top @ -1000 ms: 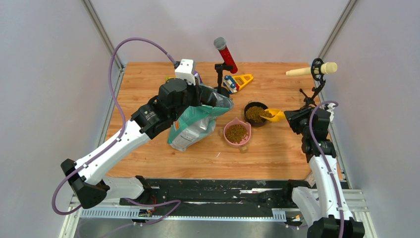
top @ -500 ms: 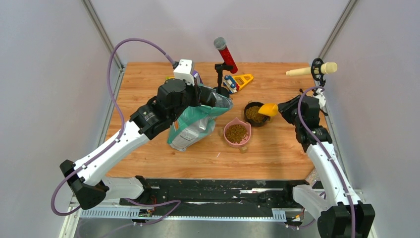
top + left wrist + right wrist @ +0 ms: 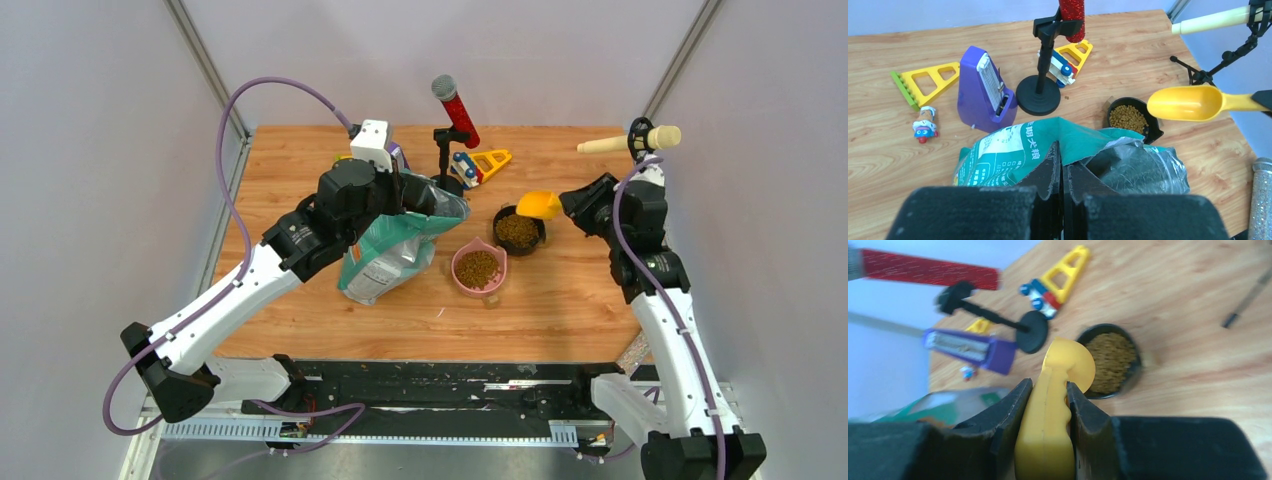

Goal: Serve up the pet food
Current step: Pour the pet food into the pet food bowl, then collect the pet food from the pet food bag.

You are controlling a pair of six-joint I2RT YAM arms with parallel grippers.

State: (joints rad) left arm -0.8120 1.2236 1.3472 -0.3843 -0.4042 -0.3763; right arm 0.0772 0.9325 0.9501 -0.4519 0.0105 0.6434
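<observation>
The right gripper (image 3: 1048,390) clamps the scoop (image 3: 1068,360) by its handle; just beyond the scoop's mouth the pet food (image 3: 1110,360) fills a black bowl (image 3: 1137,371) — loose light pellets that roll, best carried in a level scoop, not pinched. The left gripper (image 3: 1062,167) pinches the bag (image 3: 1008,150) rim — jaws closed

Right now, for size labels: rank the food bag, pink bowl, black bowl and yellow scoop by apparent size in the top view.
1. food bag
2. pink bowl, slightly over
3. black bowl: nearly alike
4. yellow scoop, raised nearer the camera
</observation>
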